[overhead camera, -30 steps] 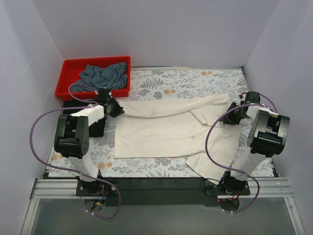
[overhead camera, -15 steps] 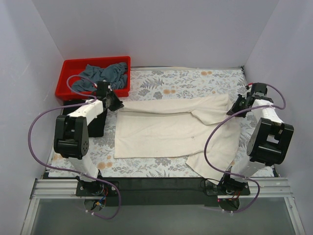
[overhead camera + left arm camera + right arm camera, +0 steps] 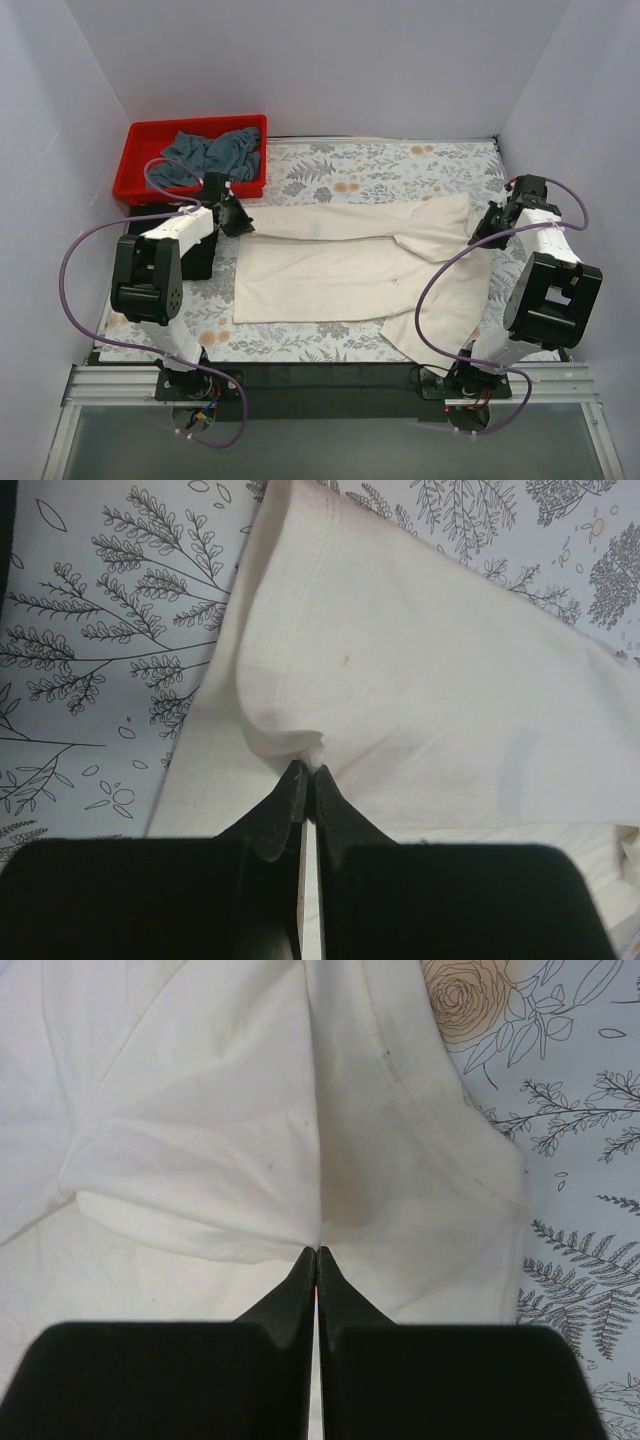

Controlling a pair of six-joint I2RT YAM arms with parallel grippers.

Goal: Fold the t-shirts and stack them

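The large cream-white t-shirt [image 3: 350, 265] lies spread across the floral tablecloth. My left gripper [image 3: 238, 218] is shut on a pinch of its far left corner, seen in the left wrist view [image 3: 310, 770] with the cloth [image 3: 420, 680] stretching away. My right gripper [image 3: 478, 228] is shut on the shirt's far right edge, seen in the right wrist view [image 3: 316, 1252] with the cloth [image 3: 220, 1140] gathered at the tips. The slate grey-blue t-shirt [image 3: 212, 153] lies crumpled in the red bin. The black t-shirt lies folded under the left arm.
The red plastic bin [image 3: 145, 135] stands at the far left corner. The folded black t-shirt lies under the left arm. The floral tablecloth [image 3: 380, 165] covers the table, with grey walls on three sides. Purple cables loop from both arms.
The right gripper has moved up and slightly outward, while the left has hardly moved. The right arm has swung farther right.
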